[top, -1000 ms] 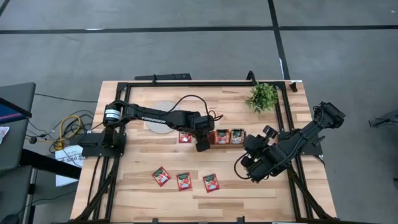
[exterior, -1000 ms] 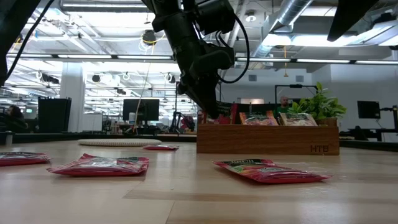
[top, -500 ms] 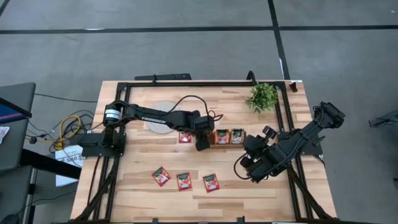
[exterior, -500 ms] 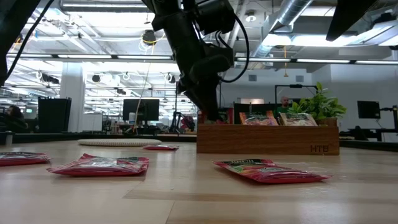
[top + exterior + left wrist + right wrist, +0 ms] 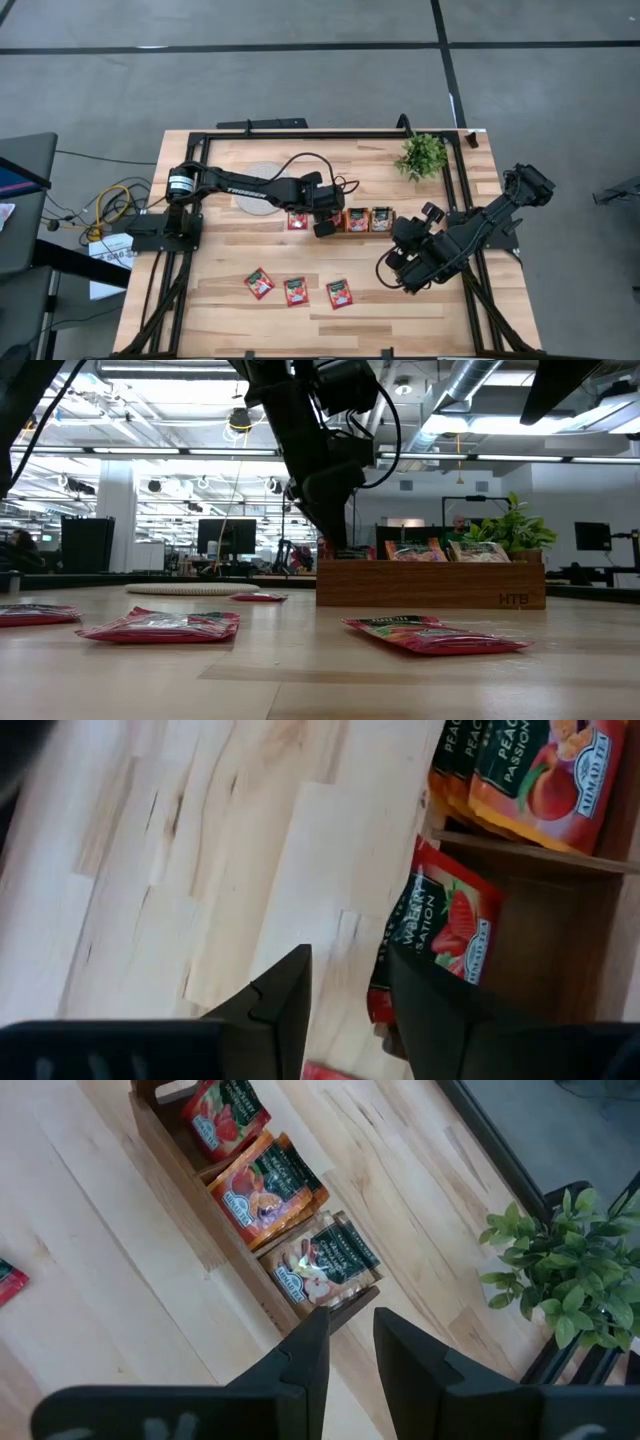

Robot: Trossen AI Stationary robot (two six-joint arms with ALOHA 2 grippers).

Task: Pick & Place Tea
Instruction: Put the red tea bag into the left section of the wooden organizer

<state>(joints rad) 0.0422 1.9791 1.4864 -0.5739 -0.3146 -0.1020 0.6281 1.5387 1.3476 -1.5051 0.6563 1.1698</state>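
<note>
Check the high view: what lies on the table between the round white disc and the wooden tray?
One red tea sachet lies flat on the wood between the white disc and the wooden tray, mostly beside the left gripper. The low view shows it too.

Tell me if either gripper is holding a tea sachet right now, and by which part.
Nothing is held. The left gripper is open above the wooden tray, with a red sachet lying free in the end compartment. The right gripper is empty too.
</note>
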